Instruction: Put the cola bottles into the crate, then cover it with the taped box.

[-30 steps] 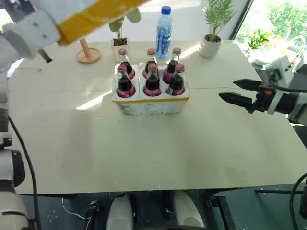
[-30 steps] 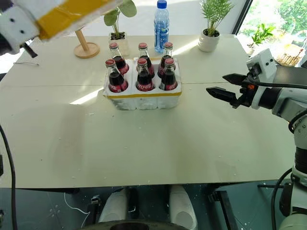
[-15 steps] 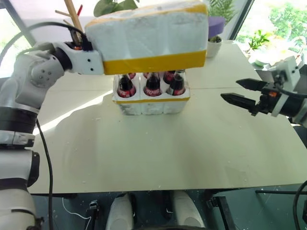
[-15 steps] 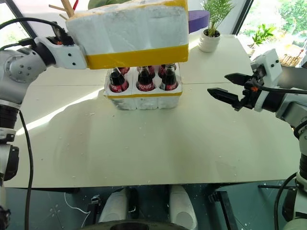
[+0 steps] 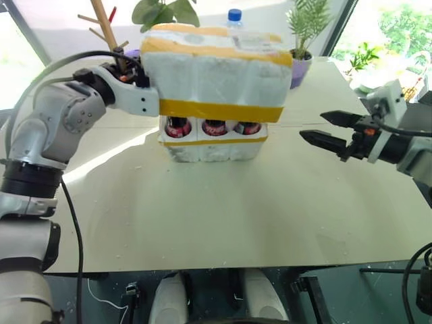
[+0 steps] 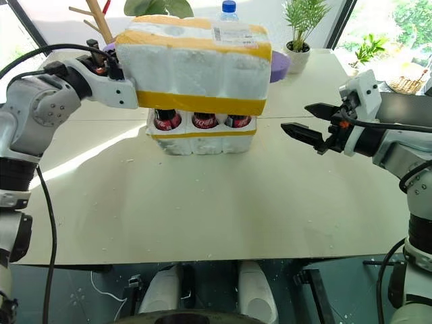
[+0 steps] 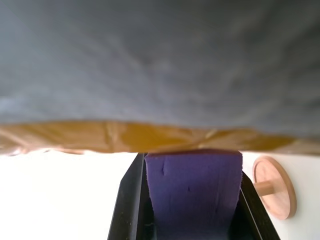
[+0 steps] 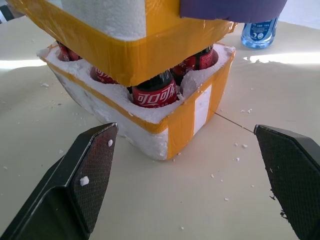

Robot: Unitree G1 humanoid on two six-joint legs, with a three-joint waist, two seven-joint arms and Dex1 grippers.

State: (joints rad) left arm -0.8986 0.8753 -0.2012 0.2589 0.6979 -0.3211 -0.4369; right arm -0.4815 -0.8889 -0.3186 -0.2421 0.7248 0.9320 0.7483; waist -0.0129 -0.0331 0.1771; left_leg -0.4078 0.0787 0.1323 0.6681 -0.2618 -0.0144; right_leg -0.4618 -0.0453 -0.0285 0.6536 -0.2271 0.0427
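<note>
My left gripper is shut on the left end of the taped box, a big white foam shell with yellow bands and a label on top. The box hangs nearly level just over the crate and hides the upper halves of the cola bottles, which stand in the crate's wells. A gap remains between box and crate, where red labels show. My right gripper is open at bottle height, right of the crate and apart from it, pointing at it.
A blue-capped water bottle stands behind the box. A potted plant is at the back right, a wooden stand and another plant at the back left. Something purple pokes out past the box's right end. White foam crumbs dot the table.
The left arm has swung the taped box from high at the upper left down and right over the bottles and rolled it nearly level. The right gripper has hardly moved.
</note>
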